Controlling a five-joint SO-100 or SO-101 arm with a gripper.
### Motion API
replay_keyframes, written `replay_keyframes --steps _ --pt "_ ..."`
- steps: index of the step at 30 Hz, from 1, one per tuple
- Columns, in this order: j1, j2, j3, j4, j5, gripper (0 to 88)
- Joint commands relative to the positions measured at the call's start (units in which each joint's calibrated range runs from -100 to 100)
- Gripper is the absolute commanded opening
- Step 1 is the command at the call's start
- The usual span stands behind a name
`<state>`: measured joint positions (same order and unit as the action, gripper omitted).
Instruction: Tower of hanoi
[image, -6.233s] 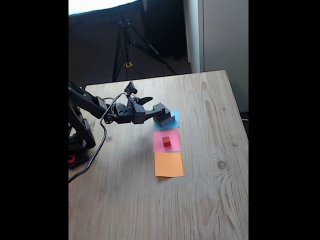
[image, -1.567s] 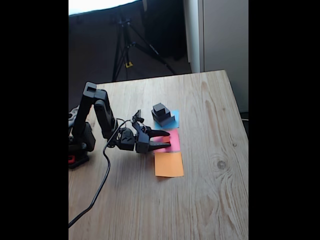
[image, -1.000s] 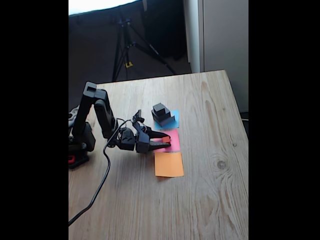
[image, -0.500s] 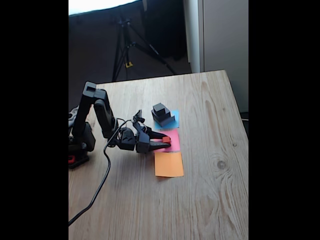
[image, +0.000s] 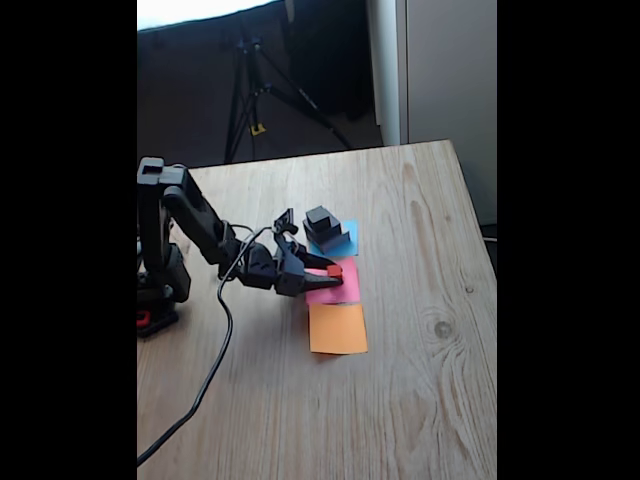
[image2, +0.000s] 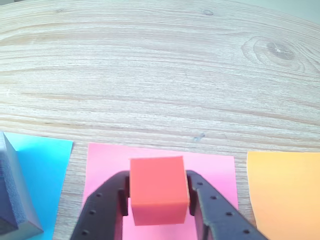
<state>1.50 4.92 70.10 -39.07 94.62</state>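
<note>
I have my gripper (image2: 159, 197) squeezed shut on the tiny red cube (image2: 158, 189). In the wrist view I see one black finger on each side of it, pressing its left and right sides. The cube is over the pink paper square (image2: 212, 167). In the fixed view the red cube (image: 334, 270) looks a bit raised over the pink paper square (image: 338, 289), but I cannot tell for sure if it is off the paper or touching it.

The rest of the tower sits on the blue paper square (image: 347, 238), which is the far one in the fixed view. There I see the small black cube (image: 319, 216) on top of the black slab (image: 324, 233). Something wider and darker lies under them, and I think that is the grey slab, but it is too blurry to be sure. In the wrist view a corner of that dark stack (image2: 14, 200) shows at the left, on the blue paper.

The orange paper square (image: 338, 328) is the near one, and nothing is on it. My arm (image: 200, 225) reaches in from the left across the wooden surface (image: 420, 380).

So I think the game is nearly done. Only the smallest block is away from the tower. The three bigger blocks are already stacked on the blue paper, so only the red cube's move is left.
</note>
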Motion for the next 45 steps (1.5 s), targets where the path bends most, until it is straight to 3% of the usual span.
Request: replay_keyframes --steps 1,8,12,19,25,34,45 --pt "-0.7 -12.0 -2.9 13.1 -3.1 3.2" --pt "-0.9 -25.6 -16.3 47.2 -5.8 3.2" --pt "-1.7 -30.0 -20.6 55.9 -3.8 3.4" --pt "-4.7 -33.2 -46.7 94.6 -7.0 3.2" --pt "-8.4 -33.3 -64.6 115.0 -9.0 3.2" --pt "-15.2 -35.7 -79.8 130.6 -13.2 3.1" --pt "-20.5 -42.4 -75.3 130.6 -15.9 3.3"
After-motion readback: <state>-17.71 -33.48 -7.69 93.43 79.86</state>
